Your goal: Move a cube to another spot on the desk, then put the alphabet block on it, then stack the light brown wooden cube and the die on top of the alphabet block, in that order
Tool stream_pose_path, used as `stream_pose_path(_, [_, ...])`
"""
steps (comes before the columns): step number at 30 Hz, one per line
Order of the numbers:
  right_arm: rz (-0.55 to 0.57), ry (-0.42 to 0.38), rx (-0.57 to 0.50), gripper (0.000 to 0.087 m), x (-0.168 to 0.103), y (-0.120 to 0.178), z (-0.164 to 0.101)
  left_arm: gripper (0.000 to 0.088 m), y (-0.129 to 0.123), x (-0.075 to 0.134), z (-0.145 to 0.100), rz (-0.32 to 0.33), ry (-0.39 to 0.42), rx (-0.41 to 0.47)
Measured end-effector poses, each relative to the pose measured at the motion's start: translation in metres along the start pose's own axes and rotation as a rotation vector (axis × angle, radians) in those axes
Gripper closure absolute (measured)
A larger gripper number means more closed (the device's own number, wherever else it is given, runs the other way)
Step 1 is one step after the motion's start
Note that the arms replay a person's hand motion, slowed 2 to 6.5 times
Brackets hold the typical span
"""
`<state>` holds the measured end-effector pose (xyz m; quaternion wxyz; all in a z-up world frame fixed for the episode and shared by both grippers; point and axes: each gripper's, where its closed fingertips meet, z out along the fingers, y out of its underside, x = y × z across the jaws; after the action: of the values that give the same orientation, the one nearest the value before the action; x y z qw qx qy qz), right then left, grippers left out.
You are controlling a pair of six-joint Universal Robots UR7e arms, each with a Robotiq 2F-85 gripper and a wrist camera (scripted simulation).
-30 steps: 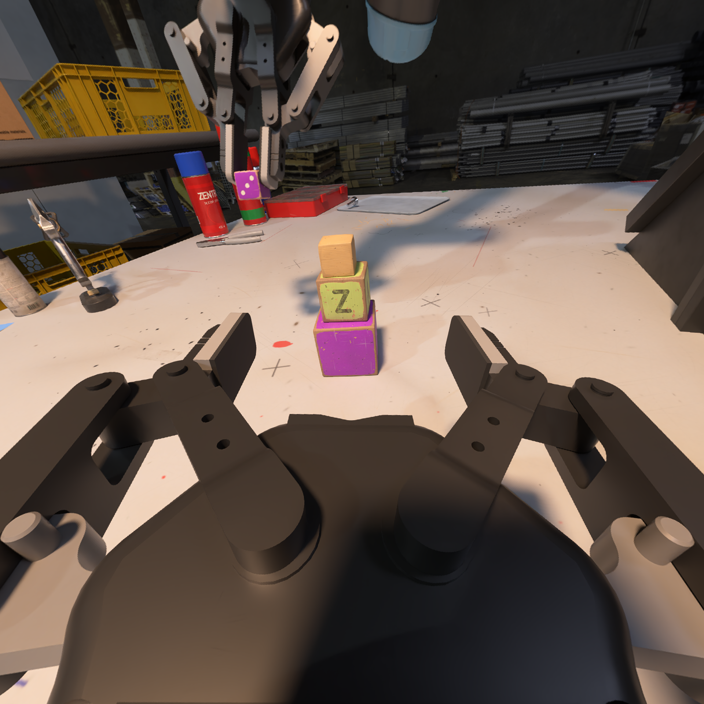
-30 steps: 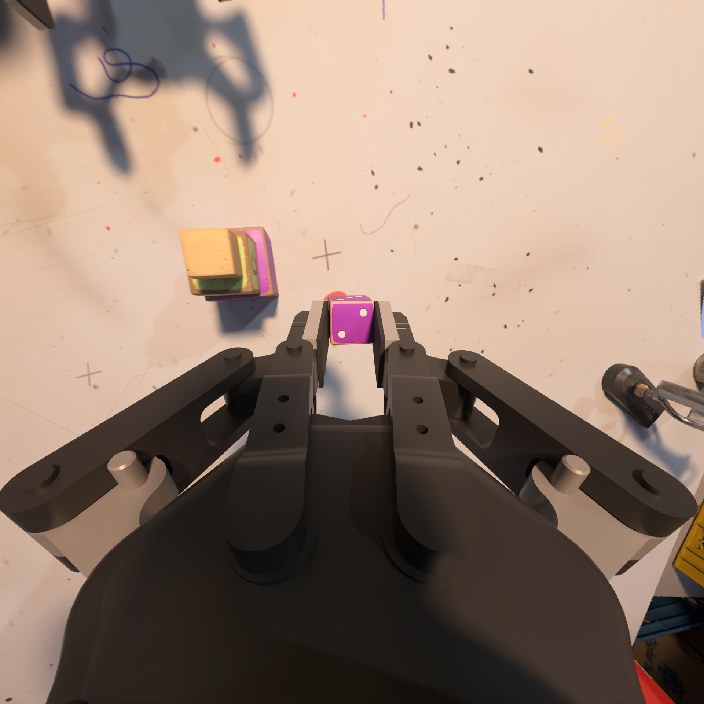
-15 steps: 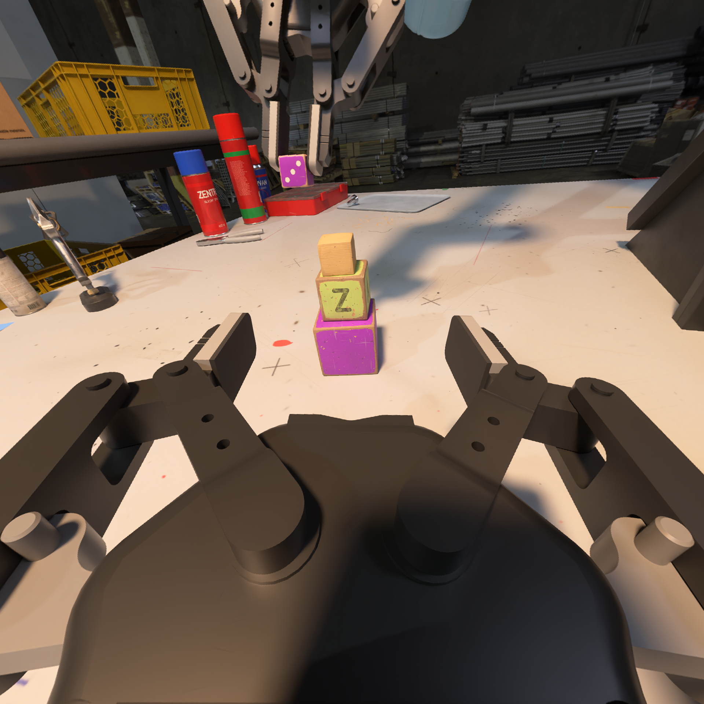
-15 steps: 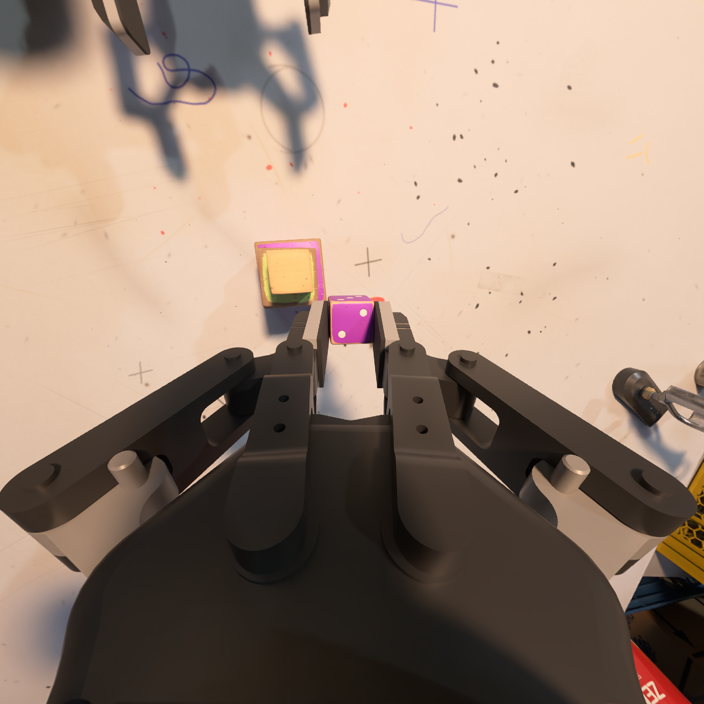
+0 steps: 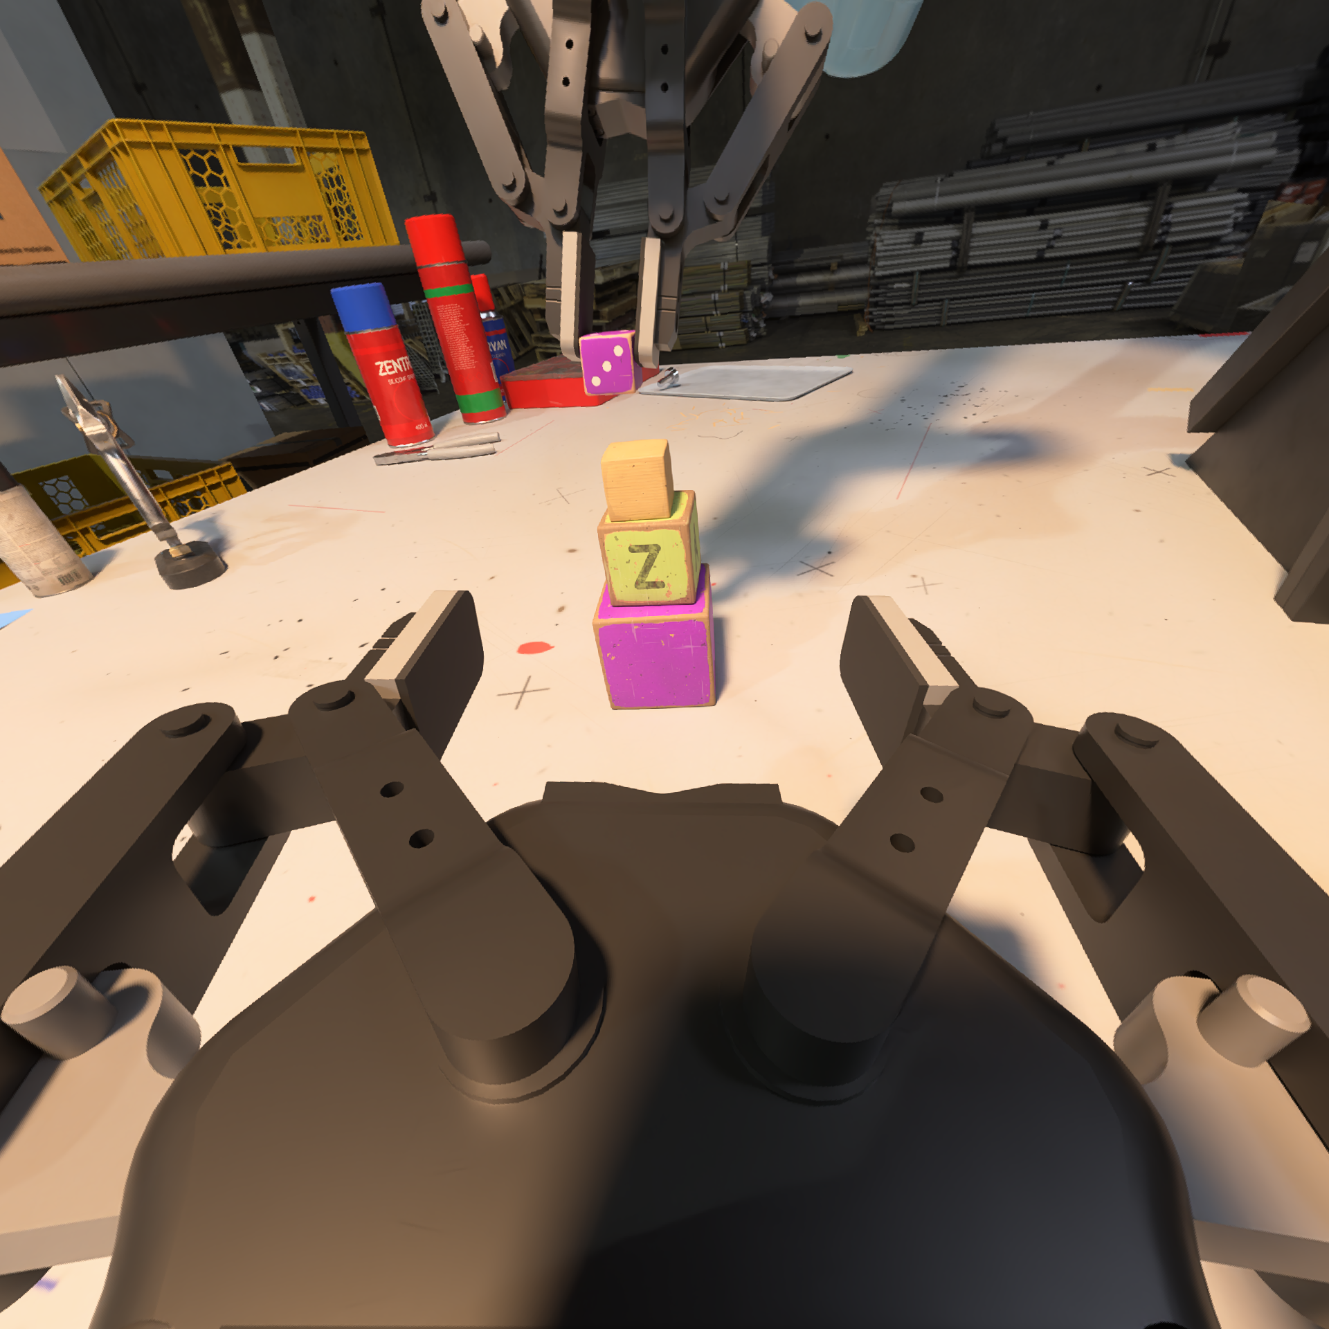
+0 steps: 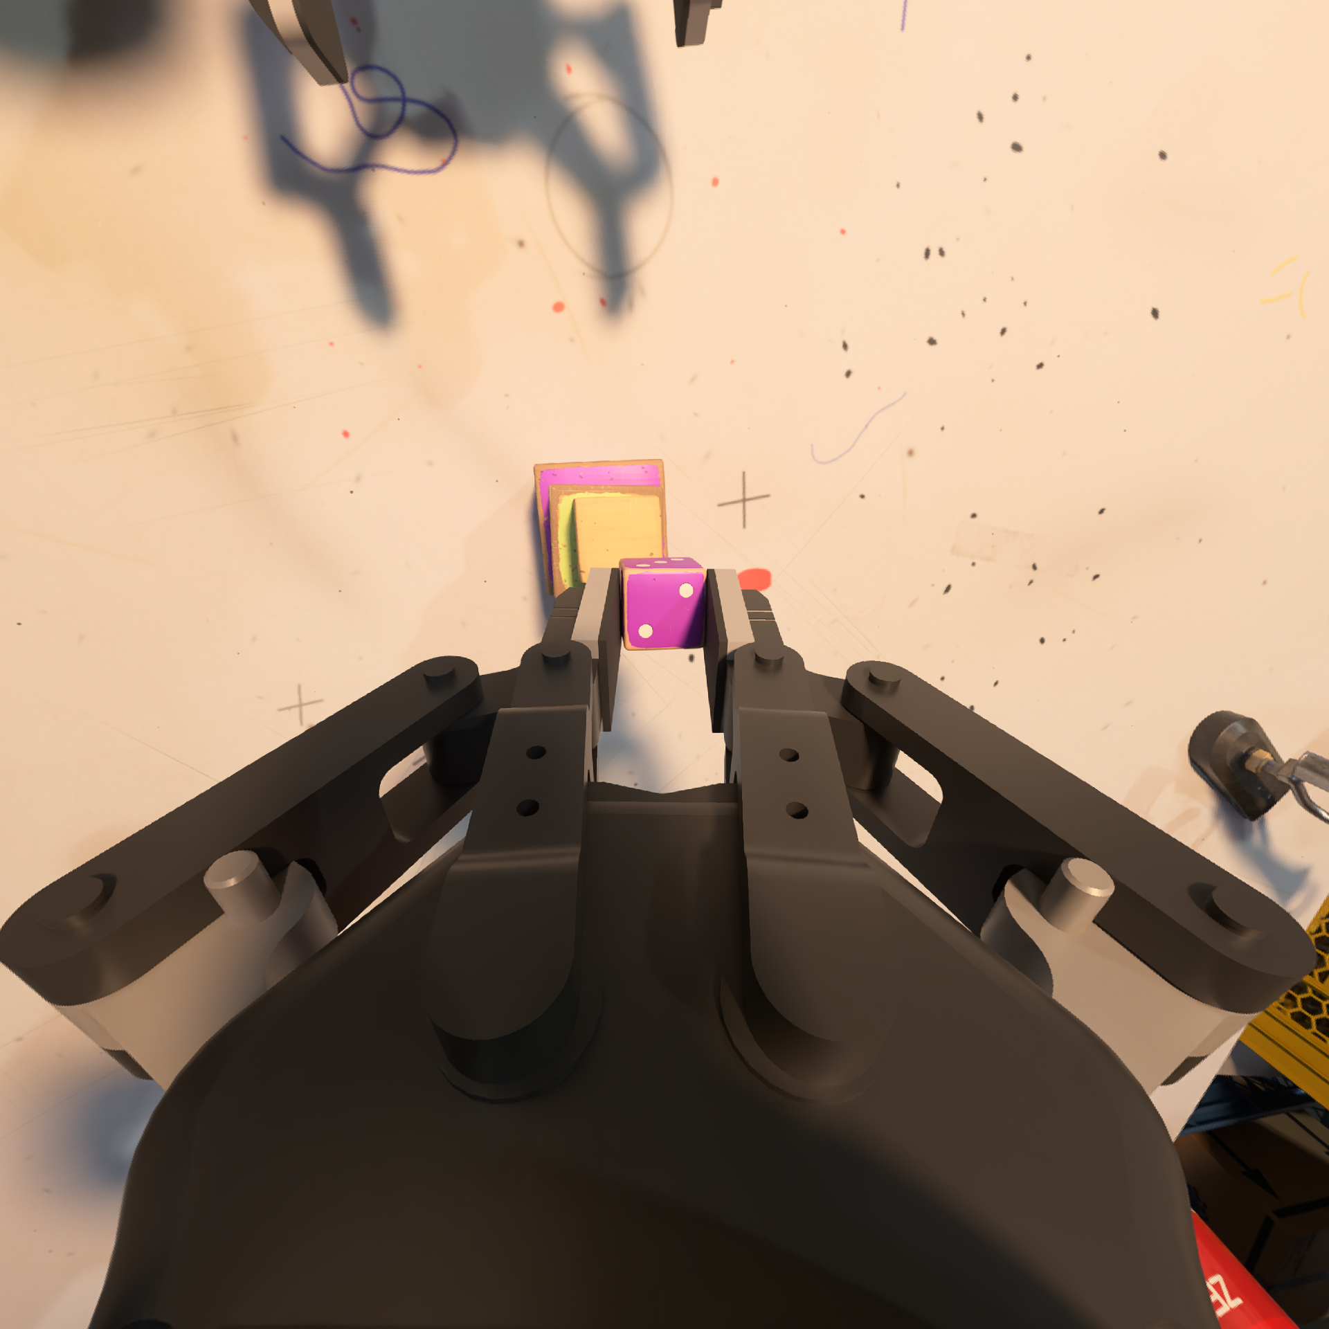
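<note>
A stack stands on the desk: a magenta cube point(image 5: 656, 656) at the bottom, a green alphabet block point(image 5: 649, 554) on it, and a light brown wooden cube point(image 5: 636, 479) on top. My right gripper point(image 6: 663, 586) is shut on a magenta die point(image 6: 663, 604) and holds it in the air above the stack; in the left wrist view the die point(image 5: 608, 362) hangs above and slightly left of the wooden cube. From above, the stack point(image 6: 611, 518) lies just beyond the die. My left gripper point(image 5: 658, 626) is open and empty, low, just in front of the stack.
Red spray cans point(image 5: 454, 323) and a red case point(image 5: 550, 385) stand at the desk's far left. A grey tray point(image 5: 748, 380) lies behind. A metal tool on a round base point(image 5: 187, 561) stands left. A dark box point(image 5: 1273, 460) is at the right edge. A yellow crate point(image 5: 216, 187) sits beyond.
My right gripper has carried the die sideways toward the stack, from off to one side to nearly over the wooden cube. The left gripper and the stack have not moved.
</note>
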<state>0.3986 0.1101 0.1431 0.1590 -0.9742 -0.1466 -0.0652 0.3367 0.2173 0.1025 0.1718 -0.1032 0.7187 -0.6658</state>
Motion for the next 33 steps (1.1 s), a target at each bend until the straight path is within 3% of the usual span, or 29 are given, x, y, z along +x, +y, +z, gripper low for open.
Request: stream_pose_path(33, [0.009, -0.03, -0.062, 0.0664, -0.007, -0.006, 0.016, 0.0023, 0.0, 0.001, 0.001, 0.004, 0.004, -0.007])
